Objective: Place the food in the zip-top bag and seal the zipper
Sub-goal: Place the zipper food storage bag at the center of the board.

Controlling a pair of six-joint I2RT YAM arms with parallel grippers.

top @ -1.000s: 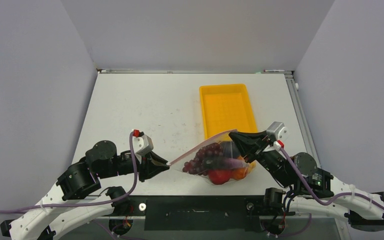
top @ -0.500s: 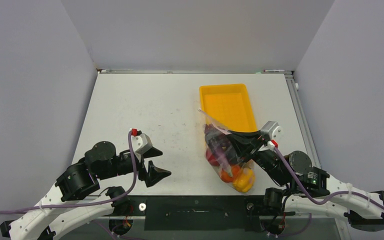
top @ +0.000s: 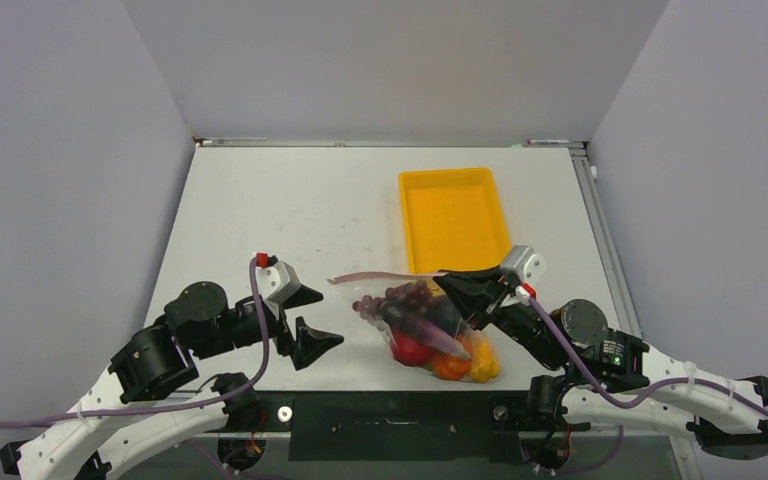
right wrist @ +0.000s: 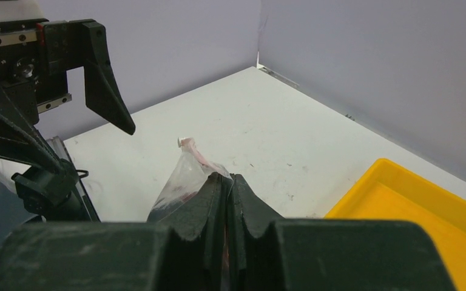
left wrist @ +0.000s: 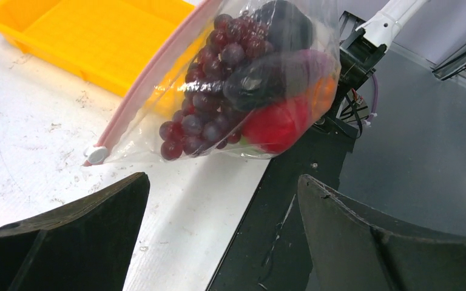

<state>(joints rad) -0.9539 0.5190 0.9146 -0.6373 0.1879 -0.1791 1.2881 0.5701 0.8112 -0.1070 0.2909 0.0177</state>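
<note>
Right claw (right wrist: pixel 224 182) pinches the zip-top bag (top: pixel 430 335) by its zipper (top: pixel 370 276) edge, probably to hold the food (left wrist: pixel 212 91) inside (seal unclear), high above the worktop's (top: pixel 280 220) near edge. Left claw (top: pixel 318 318) gapes empty, left of it.

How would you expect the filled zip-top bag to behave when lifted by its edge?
Probably floppy: the zip-top bag drapes from where the right gripper pinches it. The food bulges unevenly, so it likely shifts. Glossy film may slip.

Clear zip-top bag (left wrist: pixel 230 85), pink-red zipper (left wrist: pixel 151 76); inside — dark red grapes (left wrist: pixel 209 91), purple eggplant (left wrist: pixel 267 79), a red piece (left wrist: pixel 276 124), possibly an orange piece (left wrist: pixel 324 91); yellow tray (left wrist: pixel 97 42).
</note>
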